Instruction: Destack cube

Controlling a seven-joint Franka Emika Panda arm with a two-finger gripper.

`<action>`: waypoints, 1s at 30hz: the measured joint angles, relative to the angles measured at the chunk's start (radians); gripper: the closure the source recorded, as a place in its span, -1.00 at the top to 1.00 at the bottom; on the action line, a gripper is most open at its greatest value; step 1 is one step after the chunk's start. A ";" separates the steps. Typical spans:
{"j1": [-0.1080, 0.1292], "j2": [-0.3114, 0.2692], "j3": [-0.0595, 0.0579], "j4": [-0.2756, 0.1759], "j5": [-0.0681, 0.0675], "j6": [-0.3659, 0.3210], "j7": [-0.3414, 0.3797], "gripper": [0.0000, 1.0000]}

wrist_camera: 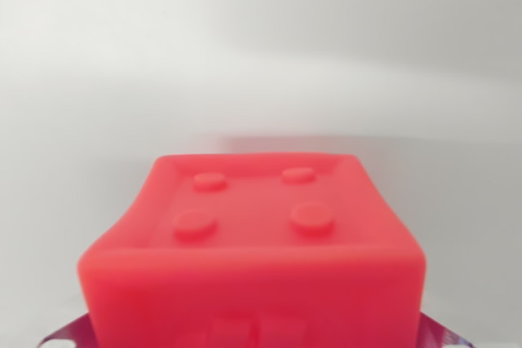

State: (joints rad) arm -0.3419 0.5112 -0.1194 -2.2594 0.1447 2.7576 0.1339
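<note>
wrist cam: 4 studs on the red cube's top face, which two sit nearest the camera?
The lower pair on the red cube: the studs at and. They look larger and lie closer to the front edge than the upper pair.

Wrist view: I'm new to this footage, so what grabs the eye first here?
A big red cube fills the lower middle, its recessed top face showing four round studs. Behind it lies a plain white surface. Purple-edged metallic corners peek out at the bottom.

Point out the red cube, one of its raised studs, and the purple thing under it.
red cube (253, 283): wrist view, front face.
raised stud (313, 217): wrist view, top of the near right stud.
purple thing (68, 336): wrist view, corner showing at lower left.
</note>
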 joint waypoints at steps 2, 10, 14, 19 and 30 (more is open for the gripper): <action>-0.002 0.009 0.003 0.003 0.001 0.006 -0.001 -1.00; -0.011 0.033 0.012 0.010 0.002 0.024 -0.002 -1.00; -0.014 0.042 0.016 0.012 0.002 0.030 -0.002 -1.00; -0.017 0.048 0.018 0.015 0.002 0.034 -0.002 -1.00; -0.018 0.050 0.019 0.016 0.002 0.036 -0.002 1.00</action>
State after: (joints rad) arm -0.3599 0.5612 -0.0999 -2.2431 0.1466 2.7936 0.1322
